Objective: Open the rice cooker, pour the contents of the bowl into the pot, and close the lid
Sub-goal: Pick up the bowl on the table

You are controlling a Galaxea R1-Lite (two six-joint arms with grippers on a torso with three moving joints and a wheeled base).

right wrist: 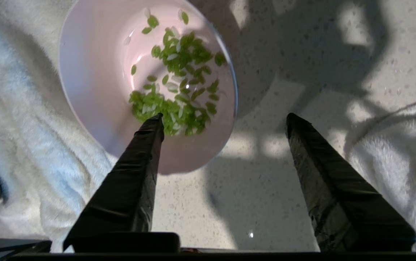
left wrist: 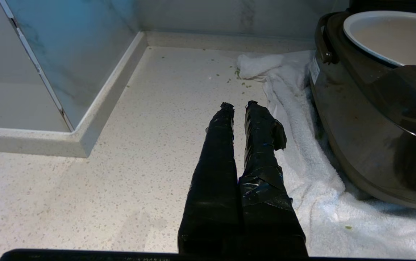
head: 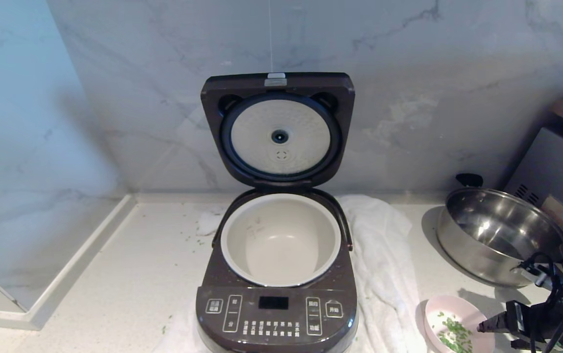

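Right hand [right wrist: 224,119] gapes over bowl [right wrist: 95,90]; rice cooker [head: 276,304] button writing unreadable.

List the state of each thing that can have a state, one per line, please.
lid: open, standing upright
pot: in the cooker, empty
bowl: on the counter, holding green bits
right tool: open, over the bowl's rim
left tool: shut, holding nothing

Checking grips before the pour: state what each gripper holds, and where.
Nothing. The right gripper is open, astride the bowl rim. The left gripper is shut on nothing.
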